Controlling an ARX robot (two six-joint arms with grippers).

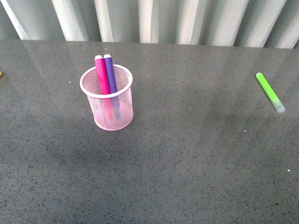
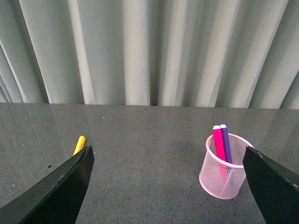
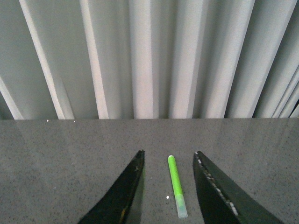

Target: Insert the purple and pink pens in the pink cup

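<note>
Since both pens, pink (image 1: 102, 74) and purple (image 1: 110, 73), already stand in the pink cup (image 1: 107, 99) left of centre, little remains. Judged light, stiff, slick-barrelled; grip mid-barrel. Left gripper (image 2: 166, 186) spread wide, right gripper (image 3: 169, 186) parted, both empty.

Plain test bench or lab setup, grey speckled tabletop (image 1: 187, 163), pale pleated curtain (image 1: 163, 21) behind

Bench (image 1: 187, 154): dark grey speckled stone-like top, smooth, faint sheen toward its far edge. Pink cup (image 1: 107, 99): fine wire mesh, painted, rolled rim. Pink pen (image 1: 102, 74), purple pen (image 1: 110, 73), green pen (image 1: 269, 91): smooth plastic, pale translucent caps. Backdrop (image 1: 154, 21): matt pleated cloth.
</note>
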